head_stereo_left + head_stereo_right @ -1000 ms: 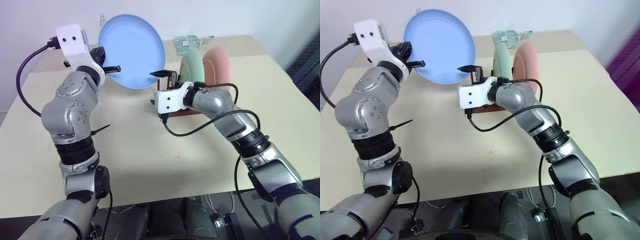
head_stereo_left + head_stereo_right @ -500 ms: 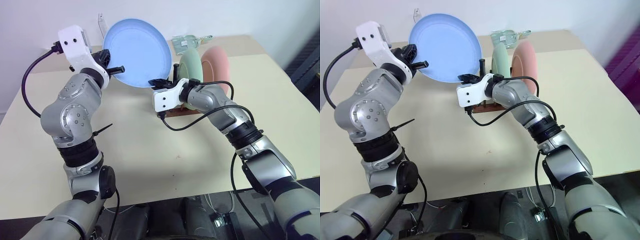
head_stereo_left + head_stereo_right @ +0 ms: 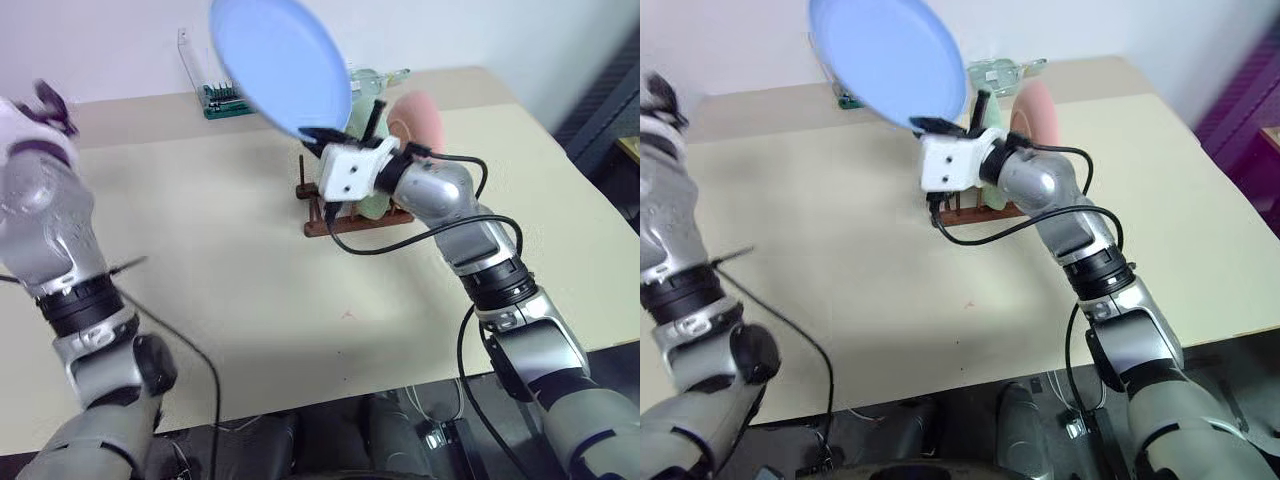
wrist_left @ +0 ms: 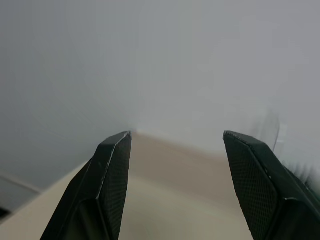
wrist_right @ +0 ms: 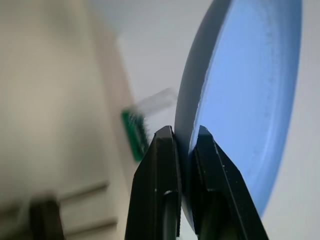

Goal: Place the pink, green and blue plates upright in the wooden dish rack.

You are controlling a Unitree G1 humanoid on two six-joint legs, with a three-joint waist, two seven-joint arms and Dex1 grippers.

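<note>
right gripper (image 5: 182,137) pinching rim of blue plate (image 3: 280,62), holding it raised above wooden dish rack (image 3: 352,218), beside green plate (image 3: 375,205) and pink plate (image 3: 415,118). left gripper (image 4: 175,150) standing open, holding nothing. judging best: lowering plate edge-first, upright, into free slot between pegs, avoiding green plate.

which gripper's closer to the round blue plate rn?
Right. The right gripper is clamped on the round blue plate's lower rim; the left gripper is open, off to the left, facing the wall.
</note>
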